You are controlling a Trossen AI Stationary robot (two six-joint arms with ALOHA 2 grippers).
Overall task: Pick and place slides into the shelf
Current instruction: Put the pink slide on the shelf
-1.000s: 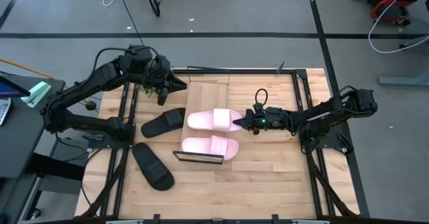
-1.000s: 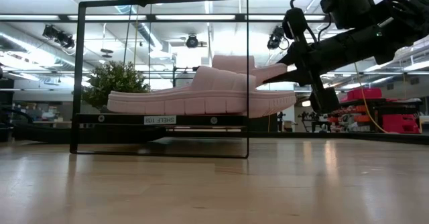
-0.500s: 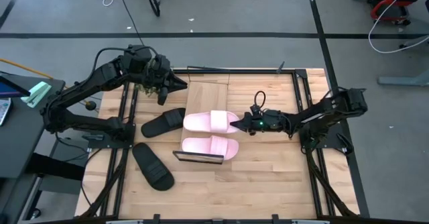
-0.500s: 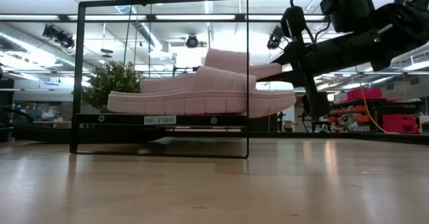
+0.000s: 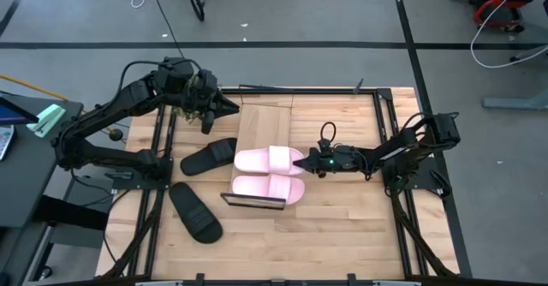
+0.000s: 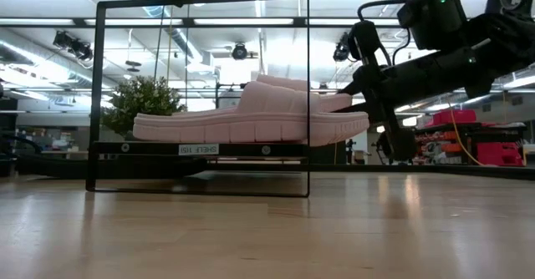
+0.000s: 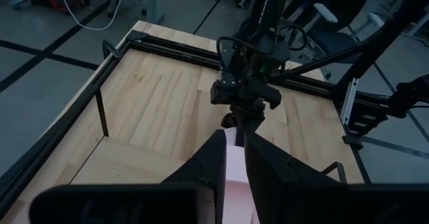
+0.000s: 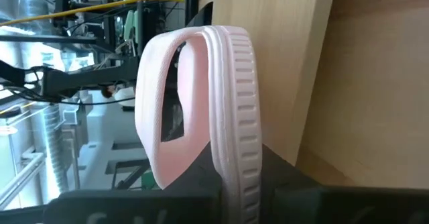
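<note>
The shelf (image 5: 261, 123) is a light-wood plank with black wire ends, in the middle of the table. One pale pink slide (image 5: 268, 187) lies sole down on its near end. A second pink slide (image 5: 261, 159) is just beyond it, with my right gripper (image 5: 301, 161) shut on its right-hand end. Two black slides (image 5: 210, 156) (image 5: 195, 211) lie sole down on the table, left of the shelf. My left gripper (image 5: 229, 106) hangs above the shelf's far left corner, fingers narrowly apart, holding nothing. My right gripper pinches the sole of the pink slide at its right-hand end (image 8: 231, 140), one finger on the footbed side and one on the underside. The fingers reach in nearly level from the table's right, along the slide. The slide lies tilted over the shelf plank (image 8: 281, 49), its right-hand end raised; whether it rests on it I cannot tell.
Black frame rails (image 5: 390, 140) run along the table's left and right sides. The shelf's wire end frame (image 6: 99, 95) stands upright at its near end. A small green plant (image 6: 146, 99) is at the far left. Bare tabletop (image 5: 342, 235) lies near and right of the shelf.
My right gripper has sunk and gone a little toward the table's left with the pink slide. The slide has come down toward the shelf plank beside the other pink slide and has stayed tilted, right-hand end up.
</note>
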